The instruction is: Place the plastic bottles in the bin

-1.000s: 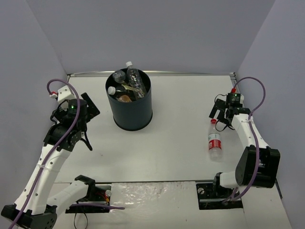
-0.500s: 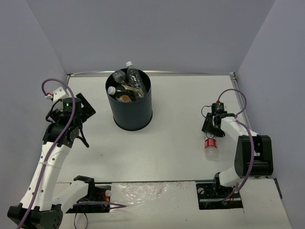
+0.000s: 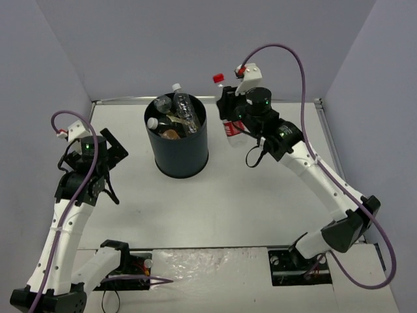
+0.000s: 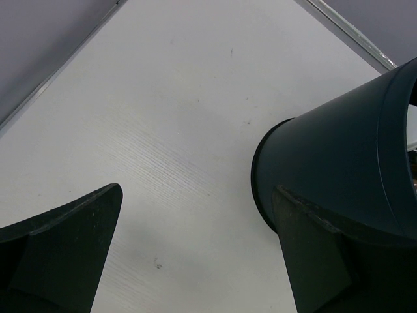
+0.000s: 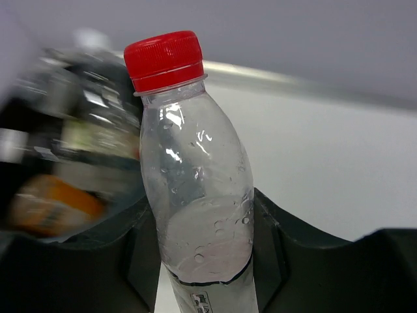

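Right gripper [image 5: 202, 261]: clamped on red-capped bottle [image 5: 195, 195], held up beside bin [image 3: 179, 156] rim.
Left gripper [image 4: 195, 251]: jaws apart, empty, near bin.
Bin contents: other bottles [image 3: 184, 112].

The tall black round matte bin [image 3: 186, 158] stands upright on the white worktop [image 3: 260, 195]. It holds four small plastic bottles leaning at angles: a slim clear bottle [image 3: 184, 112] whose white cap pokes above the rim, a second white-capped clear bottle [image 3: 153, 124], a dark-labelled bottle [image 3: 163, 104] and an orange bottle [image 3: 171, 134]. The clear red-capped plastic bottle [image 5: 195, 189] with a red label is in the air just right of the bin's rim, cap uppermost and tilted toward the bin, gripped around its middle by the right hand [image 5: 203, 274].
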Controlling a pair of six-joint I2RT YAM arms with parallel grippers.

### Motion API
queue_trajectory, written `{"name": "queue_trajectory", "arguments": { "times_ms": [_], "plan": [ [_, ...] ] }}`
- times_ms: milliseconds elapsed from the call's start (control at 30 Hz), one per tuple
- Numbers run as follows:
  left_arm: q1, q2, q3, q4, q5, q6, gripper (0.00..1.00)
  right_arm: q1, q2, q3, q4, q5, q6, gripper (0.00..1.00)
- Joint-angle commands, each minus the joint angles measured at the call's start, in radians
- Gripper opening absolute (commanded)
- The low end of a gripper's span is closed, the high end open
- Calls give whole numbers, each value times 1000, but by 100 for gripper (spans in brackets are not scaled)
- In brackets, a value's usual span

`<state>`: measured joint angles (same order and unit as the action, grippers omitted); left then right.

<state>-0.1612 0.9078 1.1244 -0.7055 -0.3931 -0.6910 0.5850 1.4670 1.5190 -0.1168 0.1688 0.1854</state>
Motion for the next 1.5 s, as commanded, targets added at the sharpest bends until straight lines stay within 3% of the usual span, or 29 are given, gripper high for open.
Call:
{"name": "queue_trajectory", "arguments": {
  "times_ms": [0,200,433,667,867,1067,1300,1467],
  "plan": [
    [12,-30,6,40,-15,-9,97,138,34,176,353,-130,-131,21],
    [14,-39,11,38,-7,-7,97,208,303,270,687,-288,-181,21],
    [14,-60,4,40,5,-4,97,224,532,351,796,-397,-239,24],
    [14,-54,3,40,-1,-2,97,233,476,99,850,-297,-234,23],
    [14,-41,4,40,6,-4,97,234,422,-14,839,-233,-245,26],
    [15,-34,6,38,13,-2,97,234,465,52,708,-207,-290,42],
    [15,-33,9,37,16,-2,97,236,443,58,720,-193,-265,81],
    [14,-33,12,37,20,-1,97,237,381,92,694,-180,-256,92]
  ]
}}
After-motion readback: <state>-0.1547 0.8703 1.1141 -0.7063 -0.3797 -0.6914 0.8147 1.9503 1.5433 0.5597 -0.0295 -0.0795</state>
